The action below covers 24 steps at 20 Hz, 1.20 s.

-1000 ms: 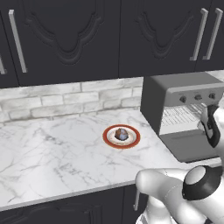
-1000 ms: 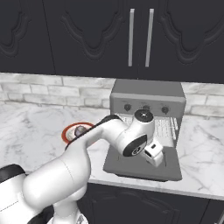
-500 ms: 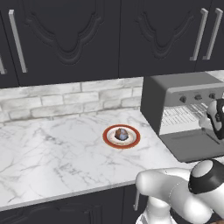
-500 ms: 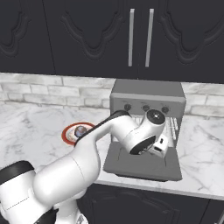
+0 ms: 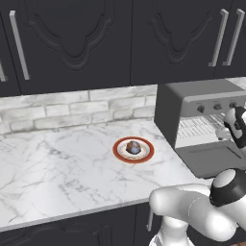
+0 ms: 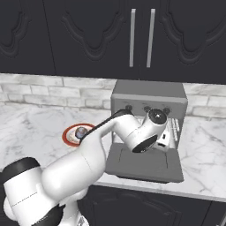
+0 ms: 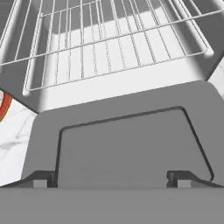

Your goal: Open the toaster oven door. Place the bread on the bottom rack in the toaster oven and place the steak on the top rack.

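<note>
Two wire racks (image 7: 113, 39) show inside the toaster oven (image 5: 202, 113); its door (image 7: 127, 144) lies folded flat beneath the gripper (image 7: 112, 178), fingers spread wide, holding nothing. Well left, the bread (image 5: 133, 146) rests on a red-rimmed plate (image 5: 146, 154).

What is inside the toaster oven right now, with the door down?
Inside the toaster oven, past the lowered toaster oven door, there are bare wire racks with no food on them. The bread sits on the red-rimmed plate. The arm covers part of the oven's opening in the right base view.
</note>
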Motion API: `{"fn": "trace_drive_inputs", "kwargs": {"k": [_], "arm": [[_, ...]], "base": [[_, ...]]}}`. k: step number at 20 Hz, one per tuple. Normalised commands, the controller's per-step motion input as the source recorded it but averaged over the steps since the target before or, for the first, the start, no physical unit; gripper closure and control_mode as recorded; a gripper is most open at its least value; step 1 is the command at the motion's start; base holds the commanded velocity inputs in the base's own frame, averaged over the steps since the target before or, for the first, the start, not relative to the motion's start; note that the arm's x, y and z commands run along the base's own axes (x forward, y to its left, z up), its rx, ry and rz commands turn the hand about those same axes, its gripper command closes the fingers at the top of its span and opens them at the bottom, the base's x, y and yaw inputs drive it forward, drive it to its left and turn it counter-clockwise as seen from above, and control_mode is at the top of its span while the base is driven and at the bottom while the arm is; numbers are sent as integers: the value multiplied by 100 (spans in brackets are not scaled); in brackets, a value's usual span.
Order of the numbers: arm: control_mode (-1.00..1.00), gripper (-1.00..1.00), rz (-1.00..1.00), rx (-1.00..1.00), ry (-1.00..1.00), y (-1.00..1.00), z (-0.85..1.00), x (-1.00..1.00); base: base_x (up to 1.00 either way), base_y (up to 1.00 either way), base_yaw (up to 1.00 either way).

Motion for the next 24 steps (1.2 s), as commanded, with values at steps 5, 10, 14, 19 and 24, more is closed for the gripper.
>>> {"fn": "trace_drive_inputs", "kwargs": {"k": [5,10,14,19,24], "arm": [[-100,-100,16,-9,-22,0,-5,18],[-100,-100,1,-2,-16,1,-11,13],[-100,-100,1,0,-5,0,-11,16],[-100,-100,11,0,-13,-4,-7,11],[-100,-100,17,0,-18,-8,-3,9]], "base": [[0,0,0],[0,0,0],[0,0,0],[0,0,0],[0,0,0]]}}
